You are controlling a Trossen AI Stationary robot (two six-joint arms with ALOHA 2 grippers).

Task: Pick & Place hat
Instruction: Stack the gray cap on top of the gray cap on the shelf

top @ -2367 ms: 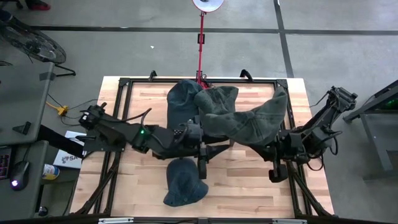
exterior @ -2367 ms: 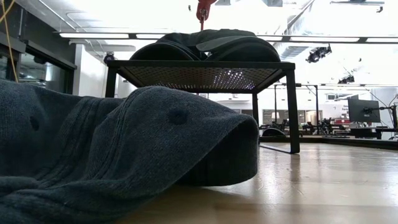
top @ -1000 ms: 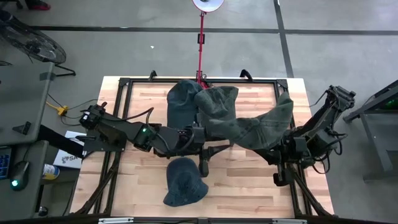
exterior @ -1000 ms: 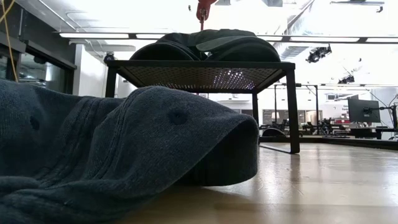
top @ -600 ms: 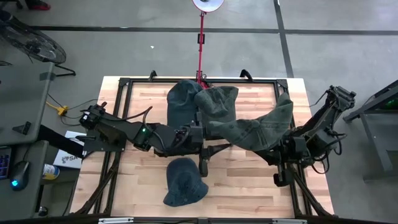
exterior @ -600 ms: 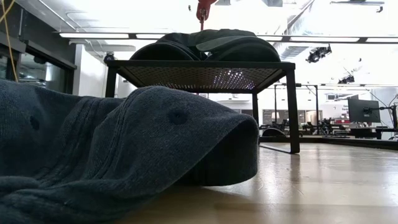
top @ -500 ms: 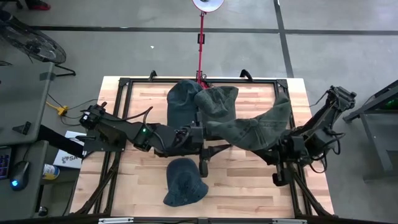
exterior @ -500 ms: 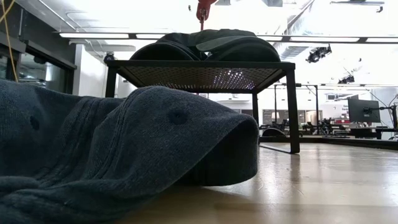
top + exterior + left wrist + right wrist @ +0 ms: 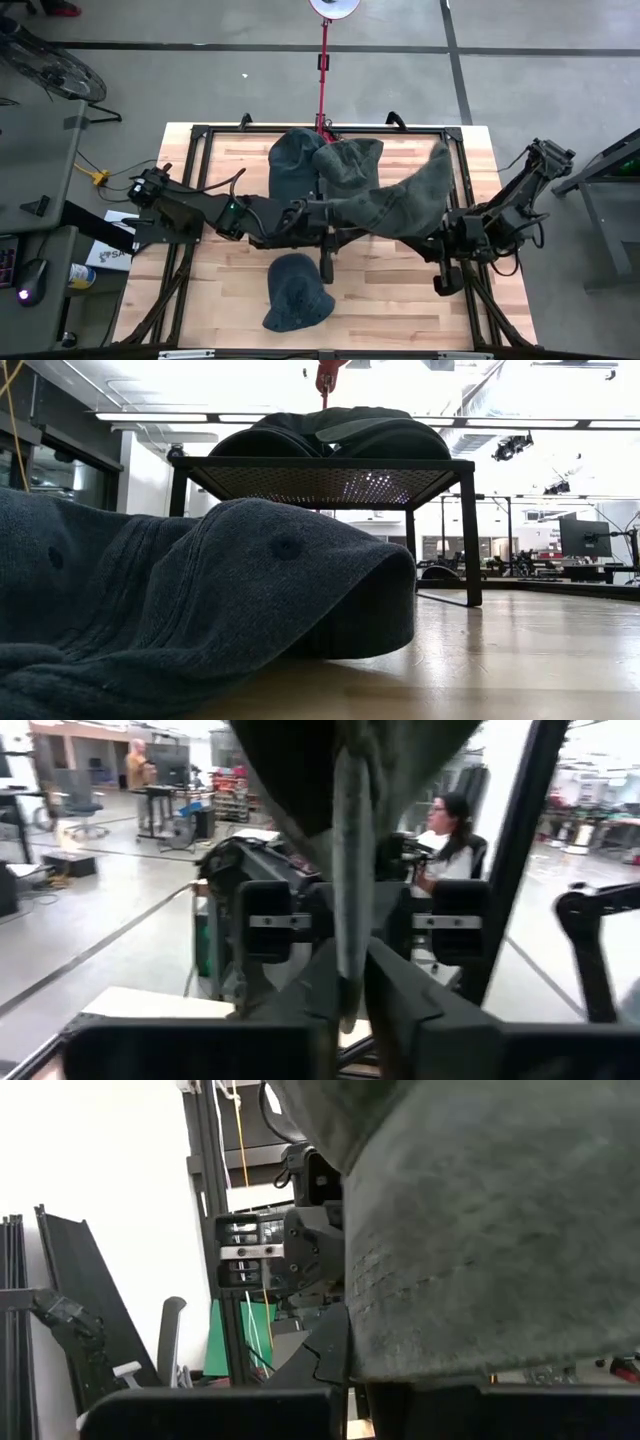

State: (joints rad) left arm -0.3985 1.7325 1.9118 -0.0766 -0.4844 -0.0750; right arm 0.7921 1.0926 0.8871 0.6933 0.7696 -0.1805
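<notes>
Roughly, largest first:
tabletop (image 9: 215, 290): wooden, black rack (image 9: 205, 132) over the back half.
grey-green hat (image 9: 400, 205): off the tabletop, stretched between both tools, mid-right, beside two hats on the rack.
blue hat (image 9: 293, 292): flat at front centre, untouched.
left tool (image 9: 325, 212): fingers pinched on the grey-green hat's edge, centre.
right tool (image 9: 447, 232): clamped on the hat's other end, right side.
progress: pick done, placing not done; right tool to release, blue hat probably next.
</notes>
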